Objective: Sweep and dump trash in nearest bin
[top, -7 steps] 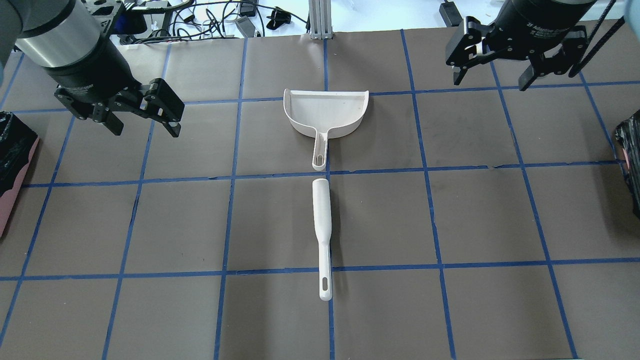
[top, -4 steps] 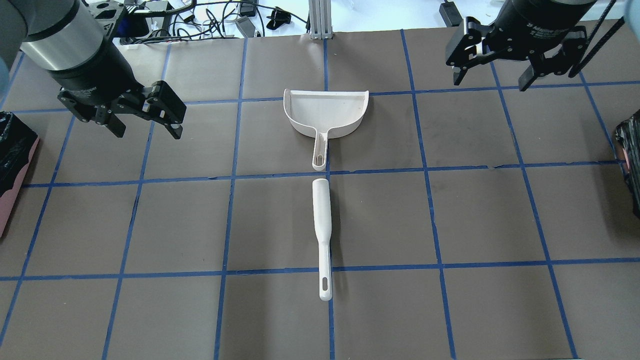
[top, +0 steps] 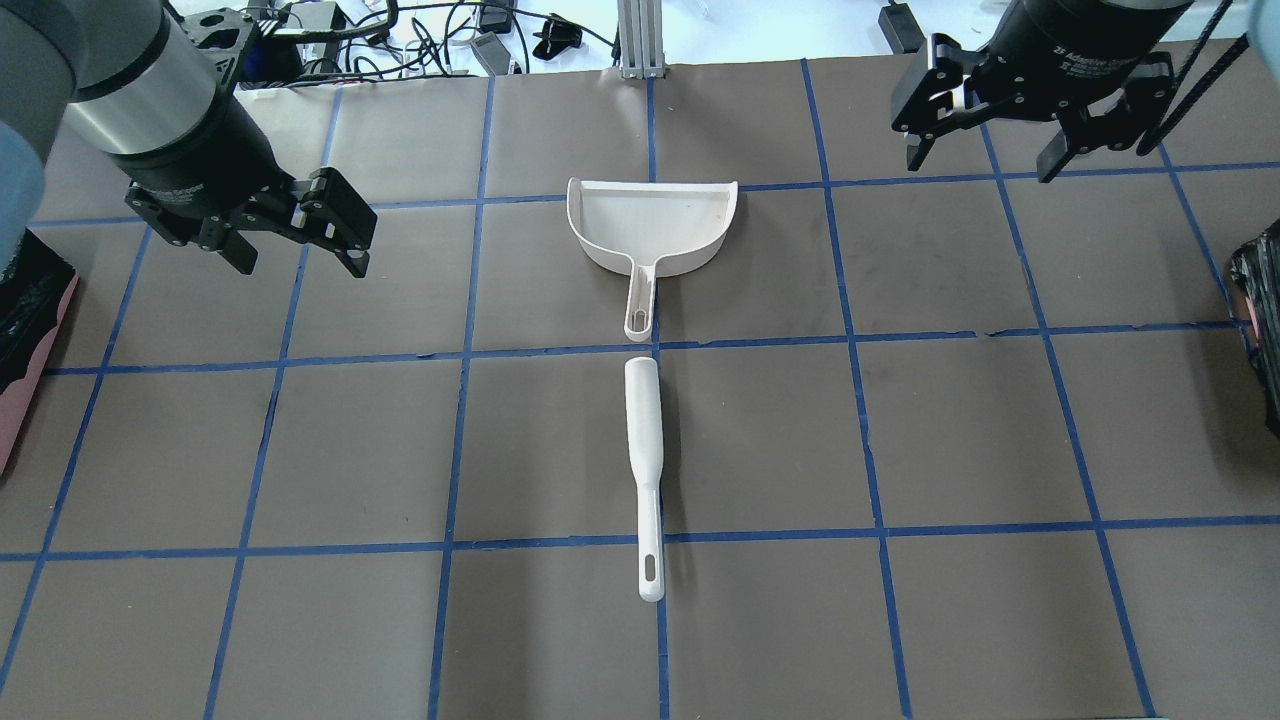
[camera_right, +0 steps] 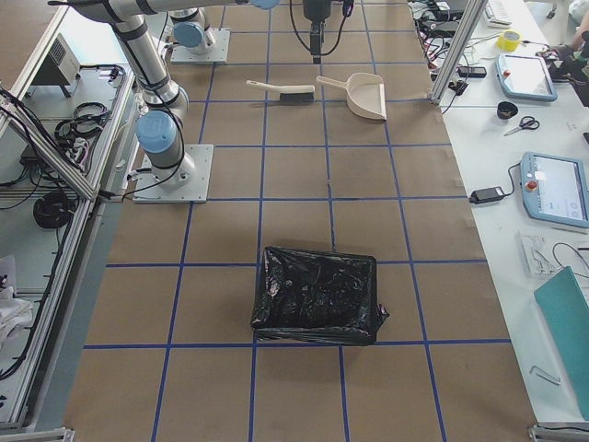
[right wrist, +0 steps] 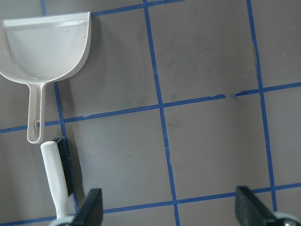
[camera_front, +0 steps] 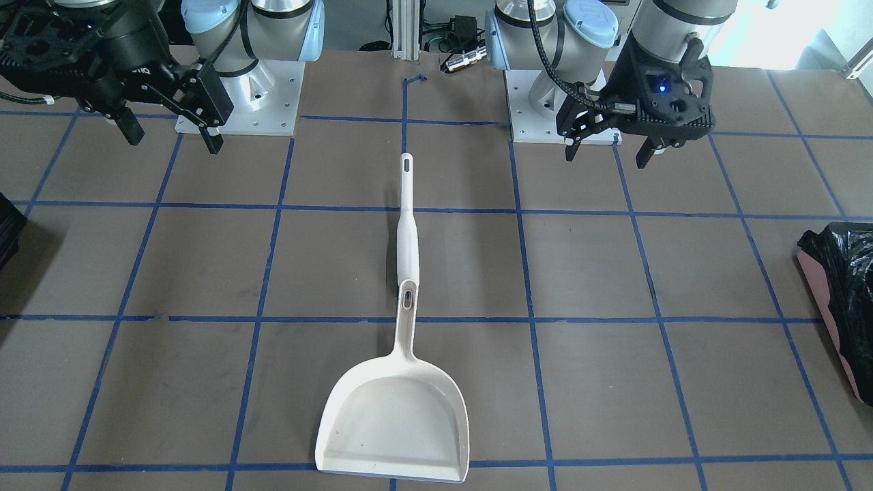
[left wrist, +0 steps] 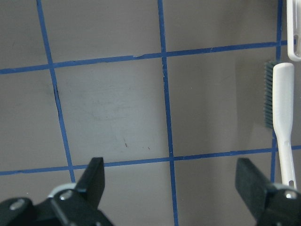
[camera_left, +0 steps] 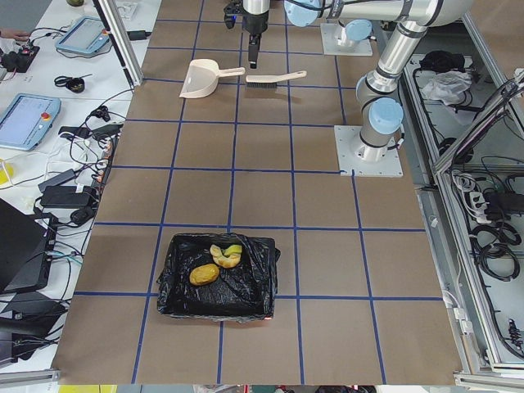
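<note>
The trash, a golden-brown lump (camera_left: 205, 274) with a pale peel and a yellow-green wedge (camera_left: 227, 255), lies inside the black-lined, pink-sided bin (camera_left: 246, 295) at the table's left end. This bin also shows in the overhead view (top: 25, 330) and the front view (camera_front: 829, 293). My left gripper (top: 300, 262) is open and empty, hovering between that bin and the white dustpan (top: 650, 225). My right gripper (top: 982, 165) is open and empty, far right of the dustpan. The white brush (top: 645, 450) lies just in front of the dustpan's handle.
A second black-lined bin (camera_right: 317, 295) stands at the table's right end and shows at the overhead view's edge (top: 1262, 320). The brown table has blue tape grid lines. Cables and devices lie beyond the far edge.
My left arm has shifted slightly to the right and nearer to the robot, gripper still open. The right arm, dustpan and brush have not moved.
</note>
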